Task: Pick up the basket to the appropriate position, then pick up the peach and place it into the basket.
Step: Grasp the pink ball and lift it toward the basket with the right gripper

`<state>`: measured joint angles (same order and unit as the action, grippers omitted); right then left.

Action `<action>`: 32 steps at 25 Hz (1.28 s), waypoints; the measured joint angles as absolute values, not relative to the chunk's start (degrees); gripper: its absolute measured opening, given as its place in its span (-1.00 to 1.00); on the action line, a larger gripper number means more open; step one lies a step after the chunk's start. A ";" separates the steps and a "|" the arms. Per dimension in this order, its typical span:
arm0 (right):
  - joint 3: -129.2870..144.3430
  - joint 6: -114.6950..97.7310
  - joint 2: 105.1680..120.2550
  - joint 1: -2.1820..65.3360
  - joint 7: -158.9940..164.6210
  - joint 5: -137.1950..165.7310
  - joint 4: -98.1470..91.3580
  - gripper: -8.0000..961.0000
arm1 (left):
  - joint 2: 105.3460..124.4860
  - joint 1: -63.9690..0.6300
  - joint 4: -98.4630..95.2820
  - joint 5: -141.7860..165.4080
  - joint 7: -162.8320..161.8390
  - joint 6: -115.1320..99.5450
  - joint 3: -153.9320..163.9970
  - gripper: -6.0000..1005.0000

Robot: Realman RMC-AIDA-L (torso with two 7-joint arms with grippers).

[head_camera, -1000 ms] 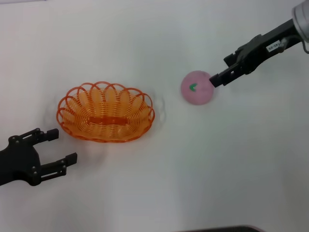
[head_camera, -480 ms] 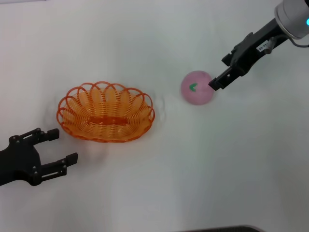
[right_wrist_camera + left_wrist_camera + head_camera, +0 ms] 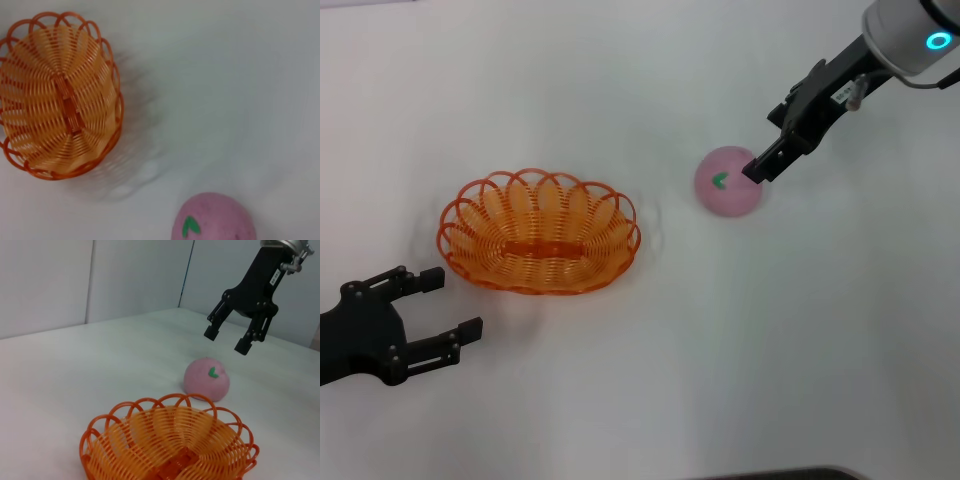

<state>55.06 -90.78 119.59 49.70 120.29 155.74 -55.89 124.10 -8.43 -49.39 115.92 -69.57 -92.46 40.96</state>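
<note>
The orange openwork basket (image 3: 538,232) sits empty on the white table, left of centre; it also shows in the left wrist view (image 3: 170,445) and the right wrist view (image 3: 60,95). The pink peach (image 3: 725,185) with a green leaf mark lies to its right, also in the left wrist view (image 3: 206,379) and the right wrist view (image 3: 214,222). My right gripper (image 3: 758,167) is open and empty, at the peach's far right side; in the left wrist view it (image 3: 226,340) hovers just above the peach, apart from it. My left gripper (image 3: 450,303) is open and empty near the basket's front left.
The white table (image 3: 650,360) spreads all around the basket and peach. Pale walls (image 3: 125,280) stand behind the table in the left wrist view. A dark edge (image 3: 770,474) shows at the bottom of the head view.
My right arm has swung toward the far side and its gripper has shifted slightly left over the peach's edge. The peach, basket and left gripper have not moved.
</note>
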 joint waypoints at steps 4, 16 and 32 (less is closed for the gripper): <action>57.12 -88.64 119.79 50.17 120.75 155.25 -54.30 0.94 | 124.10 -8.43 -49.39 115.92 -69.55 -92.46 41.02 0.62; 61.21 -82.95 119.79 52.64 121.63 155.15 -48.10 0.94 | 124.10 -8.44 -49.25 116.10 -68.29 -92.46 40.88 0.62; 64.87 -78.50 119.98 54.42 122.41 155.12 -42.75 0.93 | 124.01 -8.38 -49.04 116.37 -68.06 -92.32 40.78 0.62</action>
<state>64.87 -78.50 119.98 54.42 122.41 155.12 -42.75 124.01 -8.38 -49.04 116.37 -68.06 -92.32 40.78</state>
